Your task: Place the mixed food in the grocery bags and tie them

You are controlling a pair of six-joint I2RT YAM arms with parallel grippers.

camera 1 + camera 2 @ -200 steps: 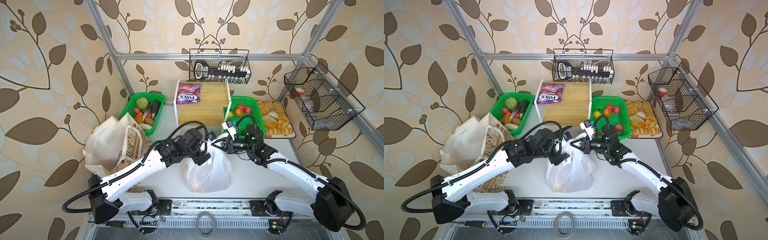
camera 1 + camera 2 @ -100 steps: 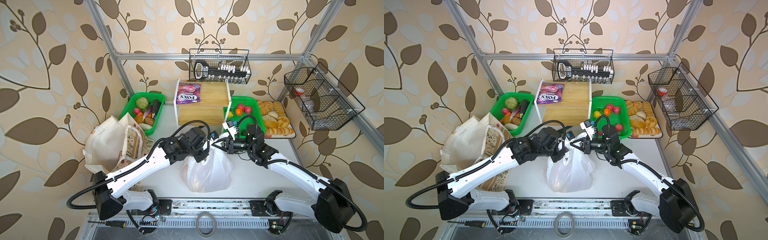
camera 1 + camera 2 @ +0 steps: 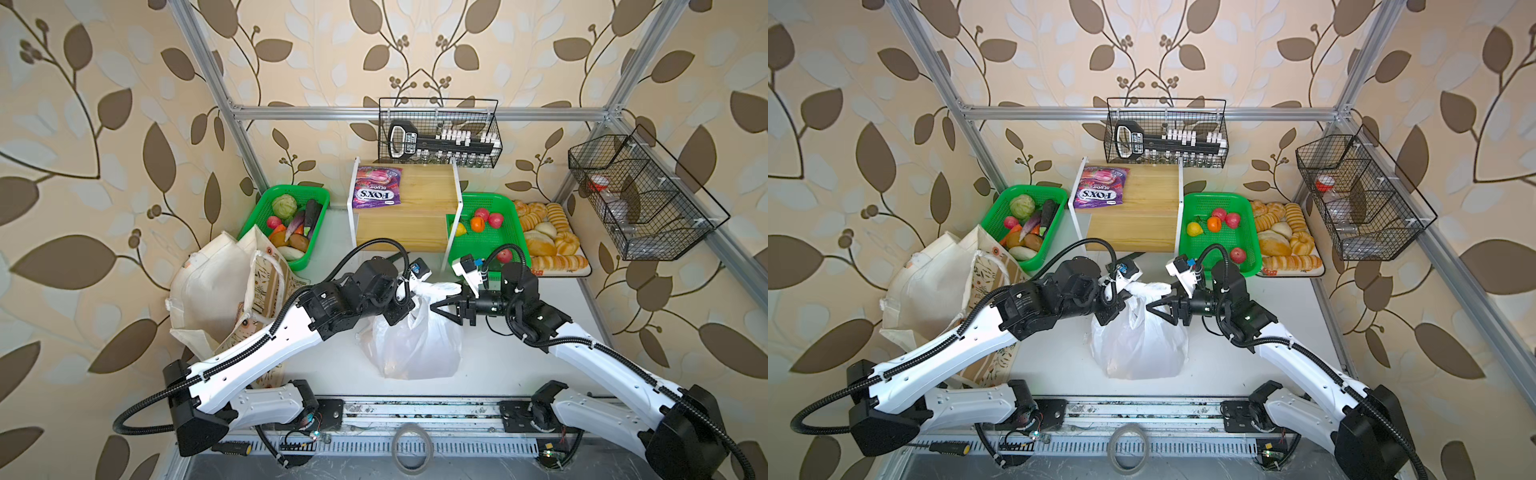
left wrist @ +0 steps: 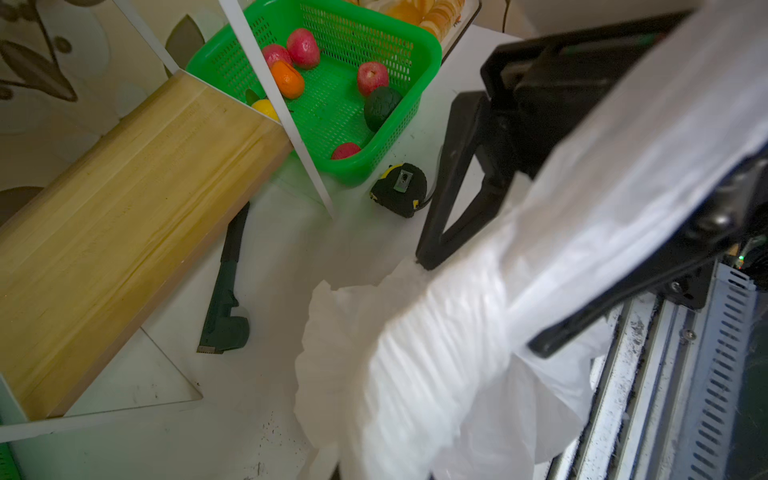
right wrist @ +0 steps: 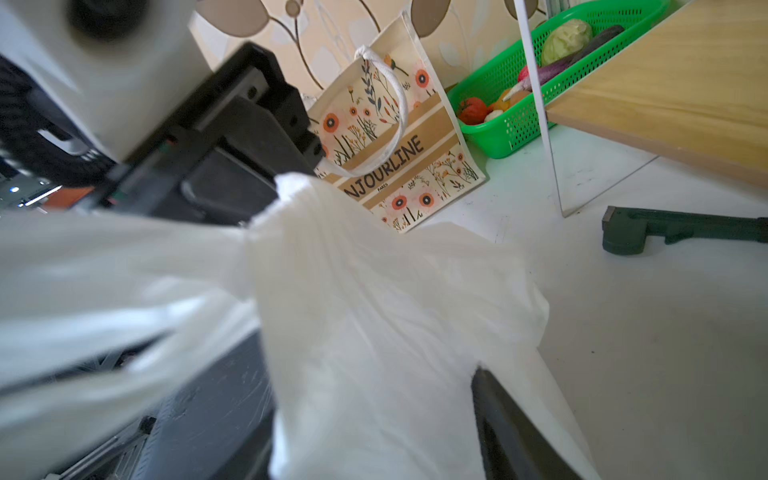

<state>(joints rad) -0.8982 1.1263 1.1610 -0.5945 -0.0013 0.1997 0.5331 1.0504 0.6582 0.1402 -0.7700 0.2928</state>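
Left gripper [image 3: 402,297] is clamped tight on the bunched neck of the white plastic bag [image 3: 415,347]; the bag stands between the two grippers, neck pointing rightward. Right gripper [image 3: 437,309] sits just right of that neck, jaws spread, holding nothing. A second ago the roles were swapped: right pinched it, left was open.

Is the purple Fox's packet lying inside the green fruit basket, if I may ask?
No, in a top view the purple Fox's packet lies on the wooden shelf, outside the green fruit basket.
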